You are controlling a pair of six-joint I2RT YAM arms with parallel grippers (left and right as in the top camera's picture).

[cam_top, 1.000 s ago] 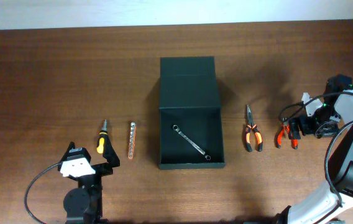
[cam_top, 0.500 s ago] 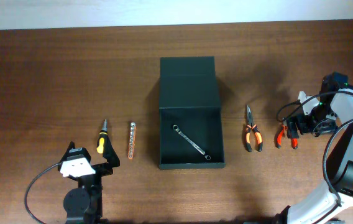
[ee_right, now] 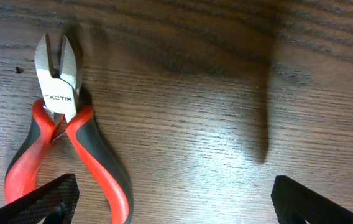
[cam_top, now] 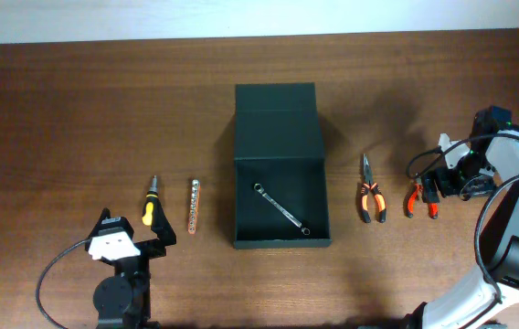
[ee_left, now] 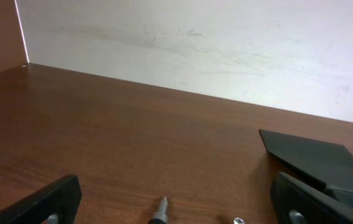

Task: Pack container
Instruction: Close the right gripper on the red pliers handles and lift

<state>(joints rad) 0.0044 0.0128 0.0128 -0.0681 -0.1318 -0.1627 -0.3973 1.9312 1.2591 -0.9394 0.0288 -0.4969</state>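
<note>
– Dark green-black and matte, the container [cam_top: 276, 119] sits mid-table in your overhead view. Its lid flap is folded back toward the far edge, and a silver wrench [cam_top: 280, 210] lies diagonally inside.
– What do the wrist cameras add?
– Your right wrist view shows red-handled cutters [ee_right: 64, 155] close up on the wood, marked TACTIX. From overhead they are only a small red shape beside the right gripper [cam_top: 442, 187]. Its fingertips [ee_right: 40, 202] sit at that view's lower corners, spread wide and holding nothing.
– And the left side?
– Overhead, your left gripper [cam_top: 134, 228] is near the table's front, just beside a yellow-and-black screwdriver [cam_top: 150, 206], with a strip of bits [cam_top: 194, 206] next along. Its wrist view looks low across the table. The fingers [ee_left: 46, 202] are wide apart with nothing gripped, the screwdriver's tip is at the bottom edge and the container's lid at right. Orange-handled pliers [cam_top: 370, 192], between container and cutters, appear only from overhead.
</note>
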